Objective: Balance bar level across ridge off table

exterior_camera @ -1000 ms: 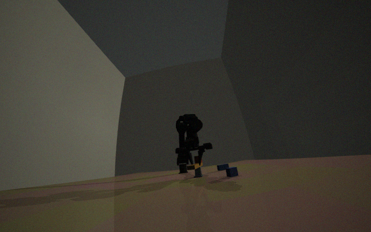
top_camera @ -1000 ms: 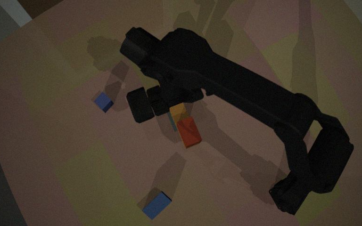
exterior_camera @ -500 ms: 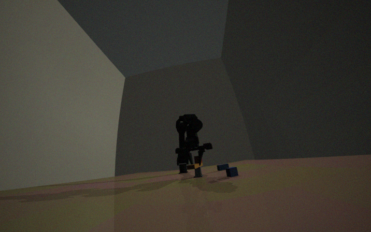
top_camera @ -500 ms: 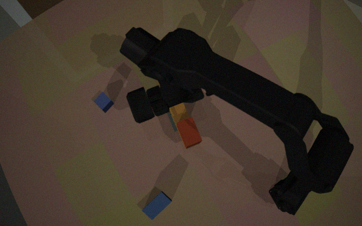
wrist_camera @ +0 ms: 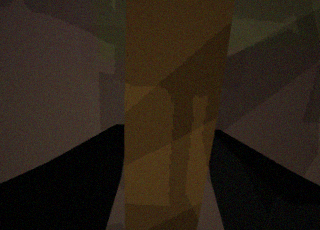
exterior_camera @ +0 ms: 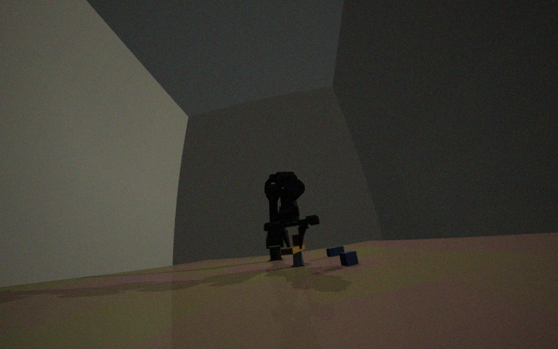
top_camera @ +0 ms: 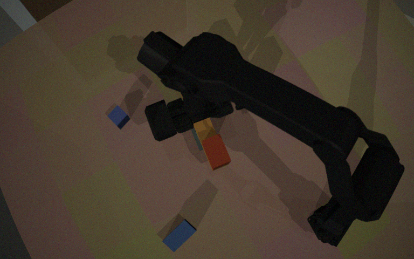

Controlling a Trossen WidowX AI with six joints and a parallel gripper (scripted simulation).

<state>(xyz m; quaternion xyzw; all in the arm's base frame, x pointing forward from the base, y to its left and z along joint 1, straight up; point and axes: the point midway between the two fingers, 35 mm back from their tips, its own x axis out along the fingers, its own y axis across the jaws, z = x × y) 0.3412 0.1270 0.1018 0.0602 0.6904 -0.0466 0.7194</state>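
While the arm (top_camera: 285, 96) (exterior_camera: 288, 190) reaches over, the gripper (top_camera: 202, 110) (exterior_camera: 294, 246) (wrist_camera: 167, 137) is part-open, fingers flanking the bar (top_camera: 205, 126) (exterior_camera: 289, 251) (wrist_camera: 170, 65), presumably guarding against tipping; can't tell if they grip. Bar lies across the ridge (top_camera: 197, 141) (exterior_camera: 298, 259), off the table; level unconfirmed. Red block (top_camera: 215, 151) rides its near end, likely shifting the balance point. Blue block (top_camera: 179, 234) (exterior_camera: 335, 251) sits near-left, apart.

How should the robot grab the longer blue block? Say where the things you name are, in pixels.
I'd come straight down from above and pinch the middle of the longer blue block (top_camera: 179, 235) (exterior_camera: 335, 251), one finger on each long side. It lies flat, its top is uncovered, and it's narrowest between those long sides, so the fingers should need to open less than for gripping end to end.
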